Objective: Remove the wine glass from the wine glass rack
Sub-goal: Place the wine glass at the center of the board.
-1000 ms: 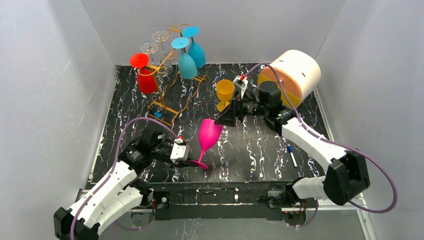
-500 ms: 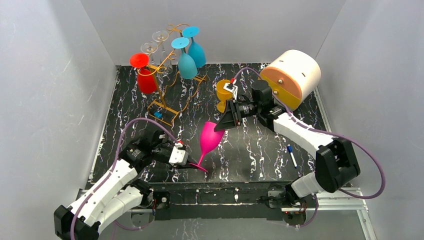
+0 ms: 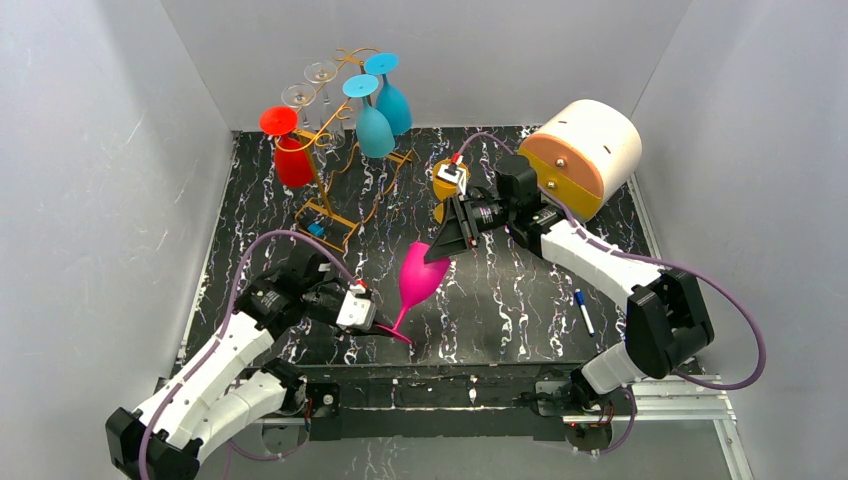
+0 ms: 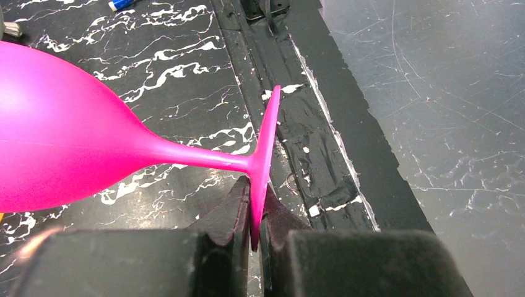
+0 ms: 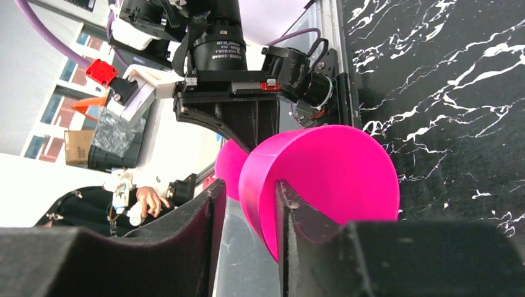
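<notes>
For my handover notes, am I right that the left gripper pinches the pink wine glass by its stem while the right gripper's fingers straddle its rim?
Not quite: the left wrist view shows the left gripper pinching the pink wine glass by its foot, not its stem. The fingers of the right gripper do straddle its rim.

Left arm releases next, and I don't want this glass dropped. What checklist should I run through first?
1. Left gripper clamped on the pink wine glass by its foot: ok.
2. Right gripper straddles the bowl rim: ok.
3. Right grip tight on the rim: not yet; a gap shows beside one finger.
4. Yellow glass apart from the pink one: ok.
5. Wine glass rack apart from both arms: ok.
</notes>
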`<move>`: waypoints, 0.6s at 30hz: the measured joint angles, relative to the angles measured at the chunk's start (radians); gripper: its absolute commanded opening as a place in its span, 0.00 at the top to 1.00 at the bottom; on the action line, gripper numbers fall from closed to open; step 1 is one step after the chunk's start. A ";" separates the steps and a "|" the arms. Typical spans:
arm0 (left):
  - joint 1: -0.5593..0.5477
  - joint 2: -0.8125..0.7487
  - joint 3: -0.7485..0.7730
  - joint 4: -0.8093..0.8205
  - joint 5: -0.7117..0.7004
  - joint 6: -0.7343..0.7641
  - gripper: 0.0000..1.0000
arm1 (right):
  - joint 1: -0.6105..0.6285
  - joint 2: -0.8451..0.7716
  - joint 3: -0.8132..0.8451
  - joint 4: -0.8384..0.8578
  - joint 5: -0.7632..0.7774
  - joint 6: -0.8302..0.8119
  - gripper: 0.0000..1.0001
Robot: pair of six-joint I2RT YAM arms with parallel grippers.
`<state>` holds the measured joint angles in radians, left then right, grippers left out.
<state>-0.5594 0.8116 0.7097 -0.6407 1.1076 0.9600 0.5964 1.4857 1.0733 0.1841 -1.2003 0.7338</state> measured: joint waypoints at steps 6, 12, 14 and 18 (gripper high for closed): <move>0.000 0.006 0.013 -0.021 0.001 0.007 1.00 | 0.002 0.000 0.000 0.058 -0.030 0.052 0.77; 0.000 0.040 0.060 -0.060 0.003 0.051 1.00 | 0.000 0.001 0.000 0.131 -0.029 0.132 0.78; 0.000 0.043 0.060 -0.067 0.003 0.061 1.00 | 0.000 0.002 0.000 0.142 -0.029 0.147 0.70; 0.000 0.069 0.073 -0.090 -0.001 0.074 1.00 | 0.000 0.017 0.000 0.169 -0.029 0.187 0.77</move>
<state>-0.5598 0.8803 0.7826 -0.7311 1.1069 1.0340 0.5968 1.5024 1.0733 0.3531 -1.2289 0.9207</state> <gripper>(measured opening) 0.029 0.297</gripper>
